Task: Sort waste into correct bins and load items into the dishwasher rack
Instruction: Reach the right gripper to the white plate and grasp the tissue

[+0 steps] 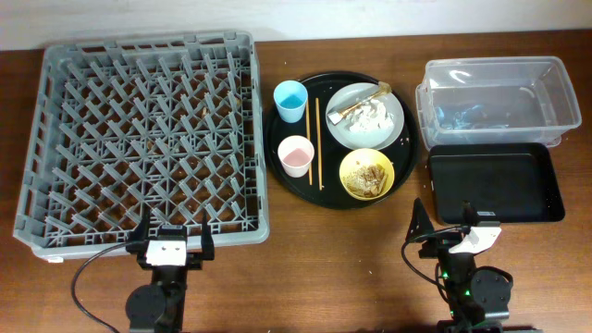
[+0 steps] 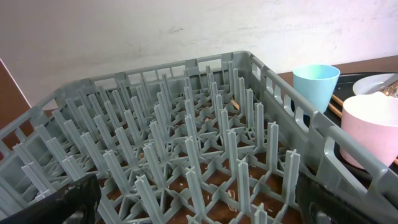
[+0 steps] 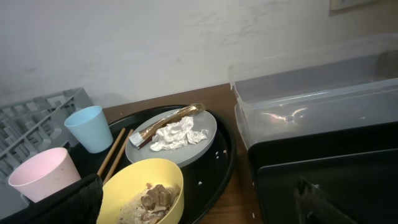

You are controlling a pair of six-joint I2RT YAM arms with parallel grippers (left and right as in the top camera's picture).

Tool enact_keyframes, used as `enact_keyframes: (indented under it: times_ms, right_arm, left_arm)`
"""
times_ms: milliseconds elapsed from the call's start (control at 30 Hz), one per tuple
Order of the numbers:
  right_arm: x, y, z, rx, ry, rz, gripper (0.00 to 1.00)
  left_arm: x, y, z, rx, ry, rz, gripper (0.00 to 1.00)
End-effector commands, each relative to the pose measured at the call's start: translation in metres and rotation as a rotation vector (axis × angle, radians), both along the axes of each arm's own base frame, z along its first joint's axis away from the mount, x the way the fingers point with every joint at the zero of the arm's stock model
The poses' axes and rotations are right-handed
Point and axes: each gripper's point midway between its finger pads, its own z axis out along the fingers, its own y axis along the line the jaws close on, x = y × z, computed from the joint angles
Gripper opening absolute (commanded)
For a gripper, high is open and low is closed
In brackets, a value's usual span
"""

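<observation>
Counts: 1 dishwasher rack (image 1: 153, 44), 1 round black tray (image 1: 326, 194), 1 clear tub (image 1: 490, 63), 1 black rectangular tray (image 1: 495, 185). Cups: 2, a light blue cup (image 1: 290, 99) and a pink cup (image 1: 296, 155). 1 grey plate (image 1: 355, 139), 1 yellow bowl (image 1: 344, 168), 2 chopsticks (image 1: 317, 139). Waste: 1 crumpled tissue (image 1: 373, 115), 1 brown wrapper, 1 heap of crumbly leftovers (image 1: 368, 176).

Layout:
- The rack is on the left of the wooden table (image 1: 370, 268), with the round tray just beside its right wall.
- All dishes sit on the round tray. The blue cup is far-left and the pink cup near-left.
- The chopsticks lie side by side, running far-to-near, between the cups and the plate/bowl.
- The plate is far-right and the bowl is on its near side.
- The tissue and wrapper are on the plate, with the wrapper lying across the tissue's far-left edge.
- The leftovers are in the bowl.
- The tub is far-right on the table. The black rectangular tray is right up against its near side; I can't tell if they touch.

Arms: both are parked at the near table edge, pointing toward the far wall.
- The left gripper (image 1: 176, 242) is just at the rack's near wall. Its fingers (image 2: 68, 202) are spread wide with nothing between them, and its wrist view looks across the pegs.
- The right gripper (image 1: 446, 227) is by the near-left corner of the black rectangular tray. Its fingers (image 3: 62, 199) are also spread wide and hold nothing. Its wrist view takes in the bowl, plate, both cups, tub and black tray.
</observation>
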Motion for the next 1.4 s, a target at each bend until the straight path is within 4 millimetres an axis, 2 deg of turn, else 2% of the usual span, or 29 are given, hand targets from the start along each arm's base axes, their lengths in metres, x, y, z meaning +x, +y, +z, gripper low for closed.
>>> enact_keyframes:
  times_ms: [0,1100,1233,1300,1367]
  right_arm:
    - [0.000,-0.001,-0.003,-0.002,0.005,-0.006,0.98]
    - [0.000,0.000,-0.003,-0.001,0.005,-0.003,0.98]
    - [-0.001,0.015,-0.001,0.002,-0.002,0.087,0.98]
    - [-0.002,0.024,0.006,-0.031,-0.028,0.143,0.98]
    - [-0.006,0.034,0.028,-0.031,-0.057,0.199,0.99]
  left_arm:
    - [0.000,0.000,-0.001,0.019,-0.002,-0.007,0.99]
    - [0.000,0.000,-0.001,0.019,-0.002,-0.007,0.99]
    - [0.000,0.000,-0.001,0.019,-0.002,-0.007,0.99]
    - [0.000,0.000,-0.001,0.019,-0.002,-0.007,0.99]
    - [0.000,0.000,-0.001,0.019,-0.002,-0.007,1.00]
